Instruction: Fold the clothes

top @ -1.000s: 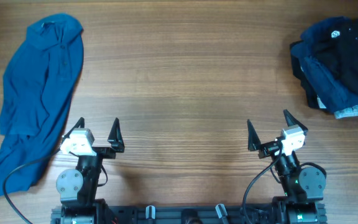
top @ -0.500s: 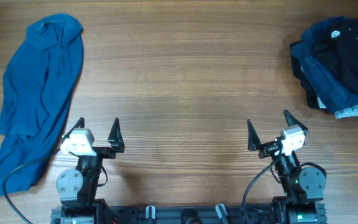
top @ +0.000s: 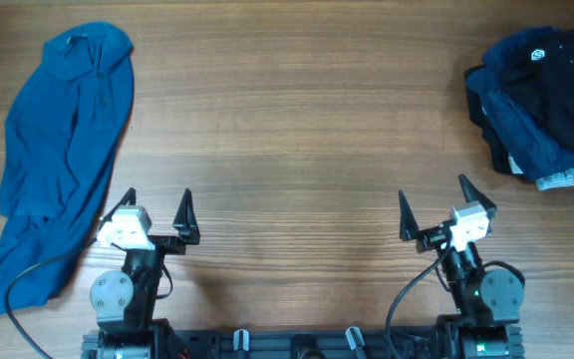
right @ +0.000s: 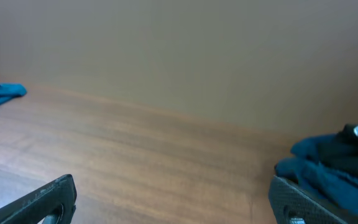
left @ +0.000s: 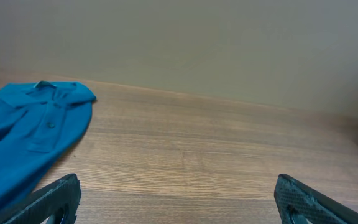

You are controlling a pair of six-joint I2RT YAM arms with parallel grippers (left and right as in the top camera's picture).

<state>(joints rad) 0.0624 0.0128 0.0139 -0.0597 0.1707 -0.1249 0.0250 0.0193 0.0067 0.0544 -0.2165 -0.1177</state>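
Observation:
A medium-blue polo shirt point(top: 53, 150) lies crumpled lengthwise at the table's left, collar at the far end; it also shows in the left wrist view point(left: 23, 134). A pile of navy and black garments point(top: 541, 100), one with a white logo, sits at the far right and shows in the right wrist view point(right: 334, 168). My left gripper point(top: 155, 204) is open and empty near the front edge, just right of the shirt's lower part. My right gripper point(top: 431, 199) is open and empty at the front right, short of the pile.
A grey cloth edge point(top: 571, 178) pokes out under the dark pile. The wooden table point(top: 297, 130) spans the view. A black cable point(top: 28, 284) loops over the shirt's lower end by the left arm base.

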